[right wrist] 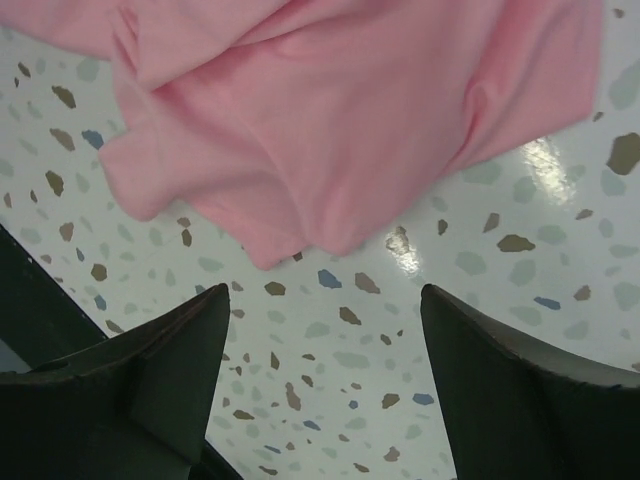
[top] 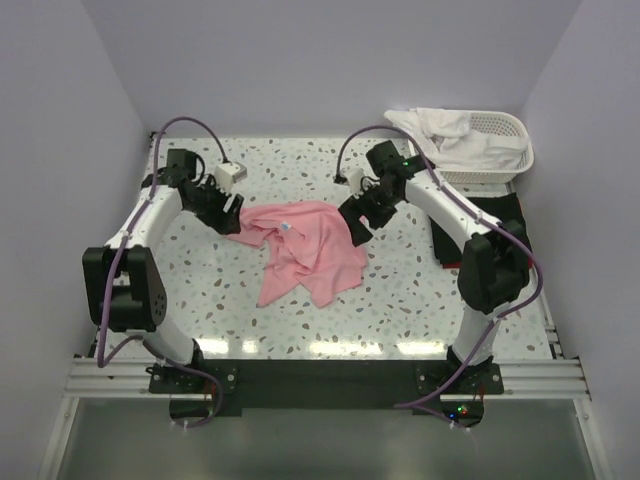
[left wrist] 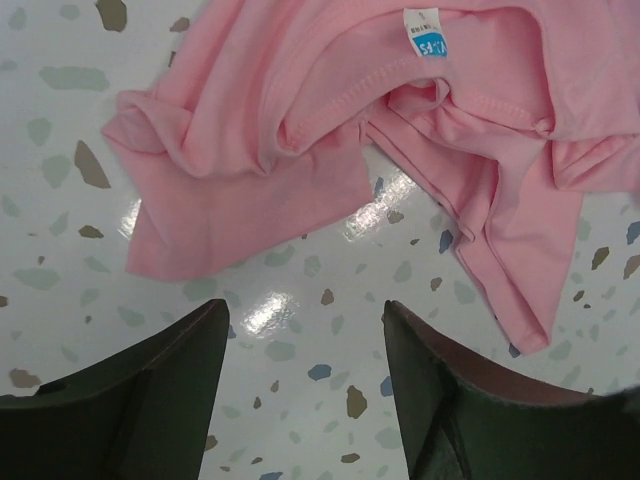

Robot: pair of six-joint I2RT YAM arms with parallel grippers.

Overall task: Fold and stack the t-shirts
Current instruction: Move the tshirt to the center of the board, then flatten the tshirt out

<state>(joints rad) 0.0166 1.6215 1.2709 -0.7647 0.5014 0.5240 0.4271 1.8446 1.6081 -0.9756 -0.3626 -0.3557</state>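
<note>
Pink t-shirt is lying crumpled on the worktop. Left tool and right tool are hovering beside it, jaws apart, gripping nothing.

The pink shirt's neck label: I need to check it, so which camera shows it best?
The left wrist view: the label sits large, white with a blue patch, inside the collar of the pink shirt. The top view shows it only as a pale speck; the right wrist view shows pink cloth, no label.

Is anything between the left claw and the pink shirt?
No: only bare table between the left gripper and the pink shirt, shown in the left wrist view.
</note>
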